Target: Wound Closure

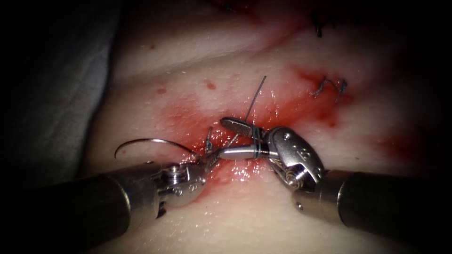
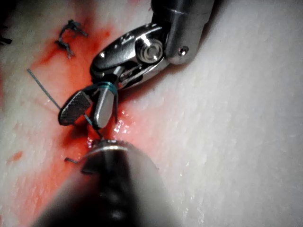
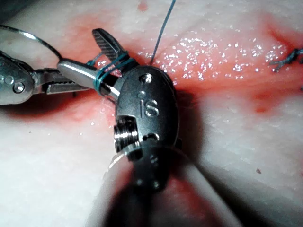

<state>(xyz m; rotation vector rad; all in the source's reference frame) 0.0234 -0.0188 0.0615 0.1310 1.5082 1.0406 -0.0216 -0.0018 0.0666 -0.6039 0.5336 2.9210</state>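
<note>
Needle (image 1: pixel 146 141): your curved needle lay out of the tissue, on the left of the cut, arching up and leftward from your left tool with its free end curling down at the far left. In the right wrist view the same curve (image 3: pixel 28 38) rose from that tool.
Left tool (image 1: pixel 207 157): you had its jaws closed on one end of the needle, the rest of the curve standing free above the surface. The tips sat just beside the lower jaw of your right tool.
Right tool (image 1: pixel 235 138): you had its jaws spread apart, one pointing up and left, the other lying flat toward the left tool. Nothing sat between them. In the left wrist view the two jaws (image 2: pixel 87 111) stood apart in the same way.
Thread (image 1: pixel 256 136): you had it wrapped in loops around the base of both right jaws, close to the hinge; in the right wrist view the wraps (image 3: pixel 106 71) looked blue-green. One straight strand (image 1: pixel 256 94) rose from the cut up over the tissue.
Cut (image 1: pixel 226 164): it lay under the two tool tips, wet with red fluid (image 1: pixel 188 120) that spread to both sides.
Tissue (image 1: pixel 197 51): pale around the wet patch.
Cut ends (image 1: pixel 329 87): a knot with short tails sat well to the right of the tools, in a smaller red patch.
</note>
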